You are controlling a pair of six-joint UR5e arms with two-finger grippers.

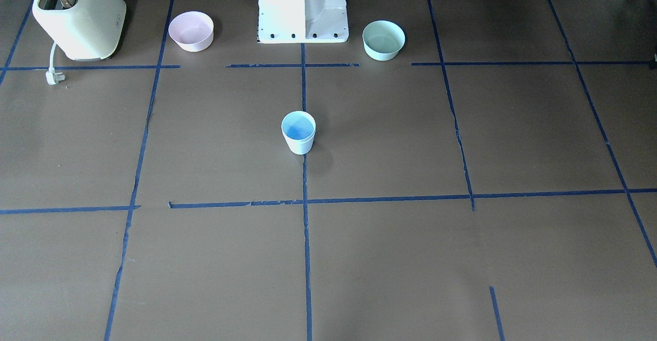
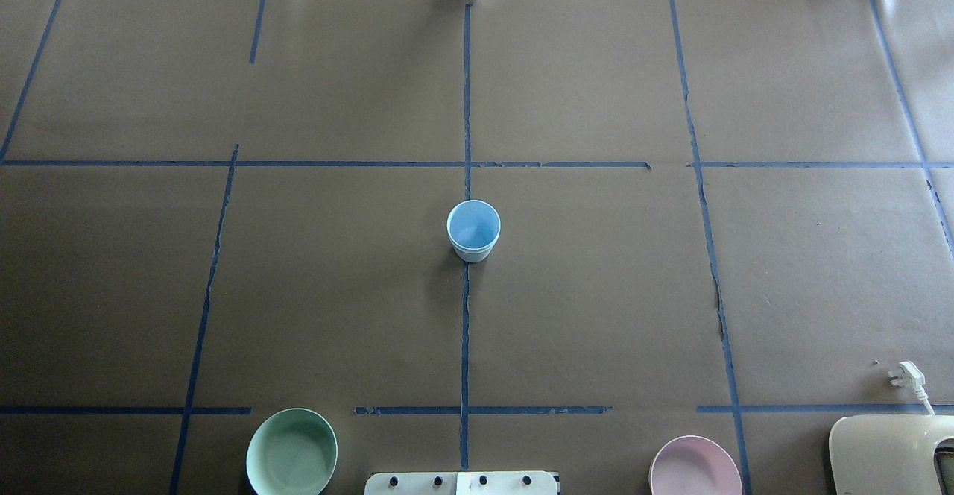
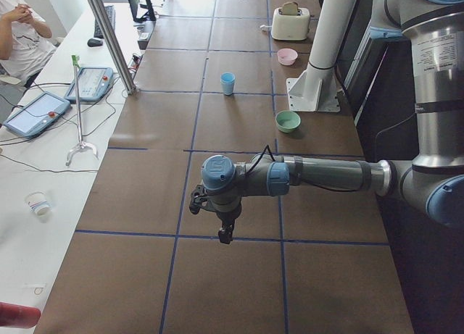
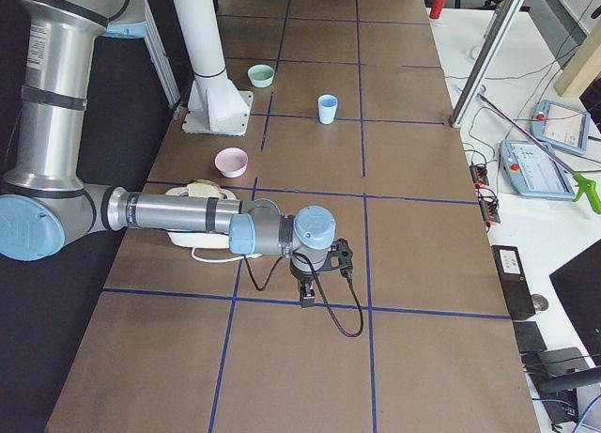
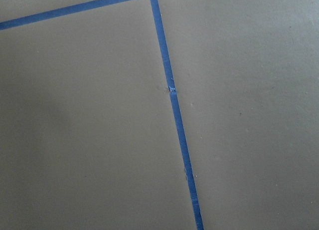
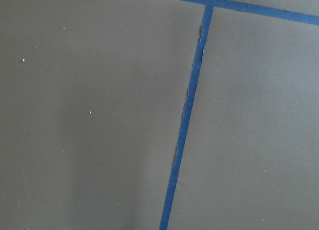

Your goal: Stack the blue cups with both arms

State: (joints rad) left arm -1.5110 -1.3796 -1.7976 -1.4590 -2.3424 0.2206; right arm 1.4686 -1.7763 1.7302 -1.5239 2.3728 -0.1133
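Note:
One pale-blue cup (image 1: 298, 132) with a brighter blue inside stands upright on the centre tape line of the table; it also shows in the overhead view (image 2: 473, 230) and both side views (image 3: 228, 82) (image 4: 327, 108). I see only this one cup shape and cannot tell whether a second is nested in it. My left gripper (image 3: 225, 236) hangs over the table's left end, far from the cup. My right gripper (image 4: 306, 297) hangs over the right end, also far from it. Both show only in side views, so I cannot tell whether they are open or shut. The wrist views show only brown paper and blue tape.
A pink bowl (image 1: 191, 31) and a mint-green bowl (image 1: 383, 39) flank the white pedestal (image 1: 303, 7). A cream toaster (image 1: 77, 15) with its plug (image 1: 53, 76) stands on the robot's right. A person (image 3: 22, 30) sits beyond the table's far side.

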